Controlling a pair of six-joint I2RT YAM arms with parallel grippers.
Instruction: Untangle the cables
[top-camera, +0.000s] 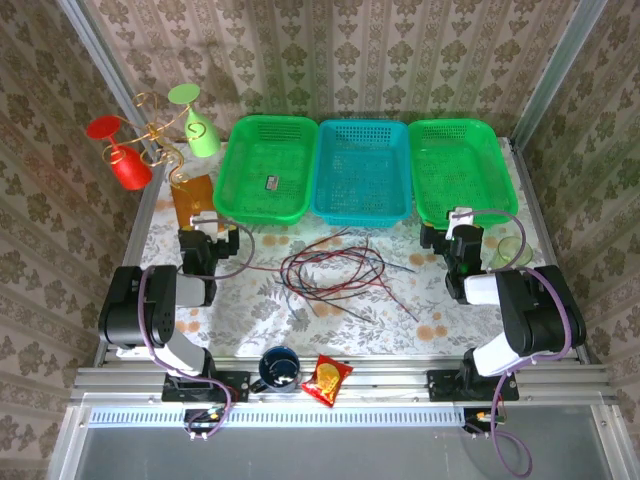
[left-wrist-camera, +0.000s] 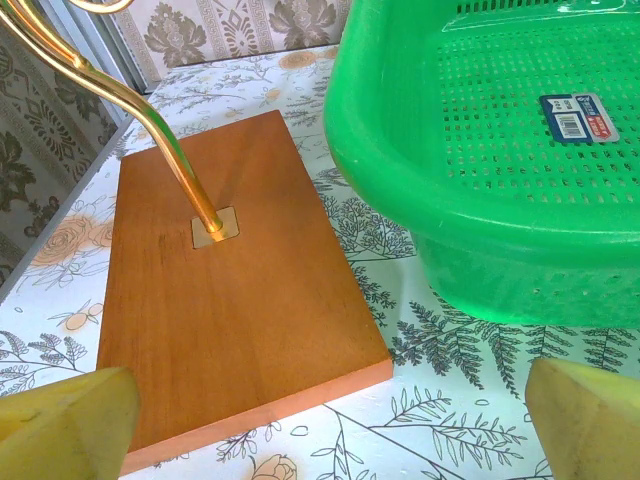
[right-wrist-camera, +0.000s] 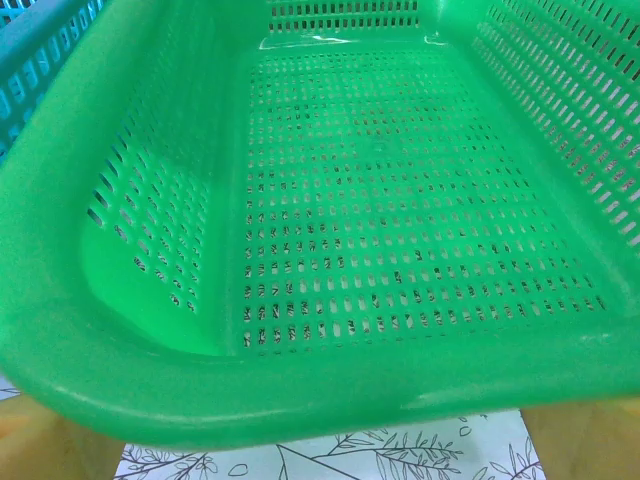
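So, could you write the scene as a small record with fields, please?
cables: red, black and blue, tangled on the table between the arms
baskets: left green basket, teal basket, right green basket, in a row at the far side
left pincer: open, empty, facing the wooden base
right pincer: open, empty, at the right green basket
near edge: mug, snack packet

The left arm (top-camera: 122, 310) and right arm (top-camera: 530, 310) are black with silver-white parts, and thick purple cables (top-camera: 147, 305) loop along them. The left tool (left-wrist-camera: 325, 425) has fat yellow fingers (left-wrist-camera: 70, 425); the right tool (top-camera: 461, 228) is black with a white top.
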